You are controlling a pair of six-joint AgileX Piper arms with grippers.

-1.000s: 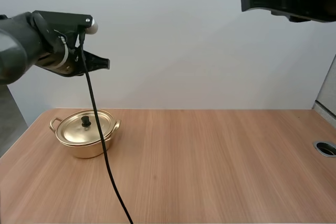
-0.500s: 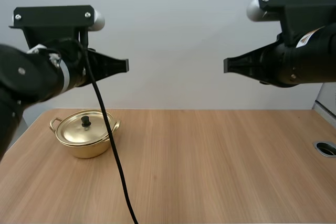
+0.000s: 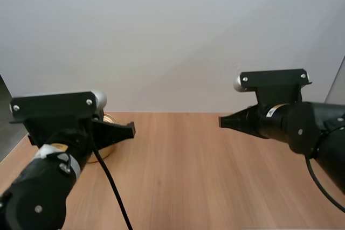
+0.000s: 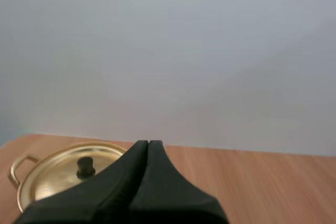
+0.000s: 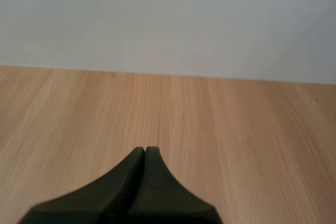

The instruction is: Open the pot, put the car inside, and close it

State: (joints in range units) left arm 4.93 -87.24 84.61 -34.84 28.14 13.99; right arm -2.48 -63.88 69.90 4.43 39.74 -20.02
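Observation:
A golden pot with its lid on and a black knob stands on the wooden table, just ahead of my left gripper, whose fingers lie together as one dark wedge. In the high view the pot is mostly hidden behind my left arm, with my left gripper pointing right above it. My right gripper points left over the middle of the table; its fingers are also pressed together, holding nothing, over bare wood.
The wooden table runs wide between the two arms. A plain grey wall stands behind it.
Both arms have come down but are still well above the table. My left arm now covers most of the pot in the high view.

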